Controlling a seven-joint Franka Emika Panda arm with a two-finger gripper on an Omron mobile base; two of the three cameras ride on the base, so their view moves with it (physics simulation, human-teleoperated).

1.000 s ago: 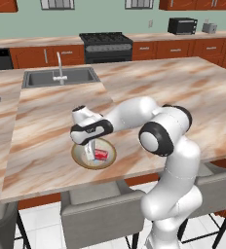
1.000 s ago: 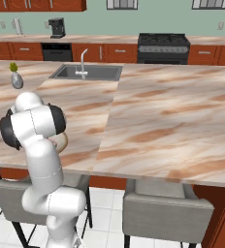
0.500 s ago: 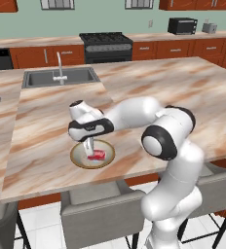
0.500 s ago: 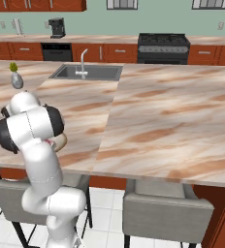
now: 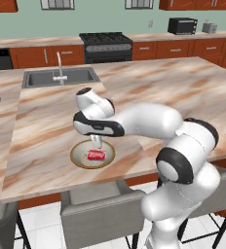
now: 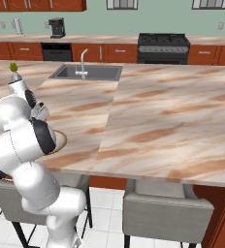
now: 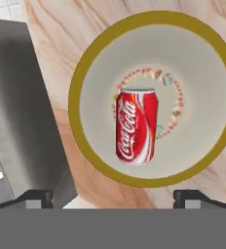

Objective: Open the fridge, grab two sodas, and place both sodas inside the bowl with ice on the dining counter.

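sink sitting recessed in the counter, tap standing at its near edge | stove standing at back wall | microwave resting on rear worktop | grey chair tucking under counter edge

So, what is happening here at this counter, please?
A white robot arm is putting sodas into a bowl on the dining counter. One red soda can lies on its side inside the bowl, among small bits of ice. The gripper hangs just above it with its jaws open and holds nothing. I see only one can in the bowl, so a second soda is apparently still needed.
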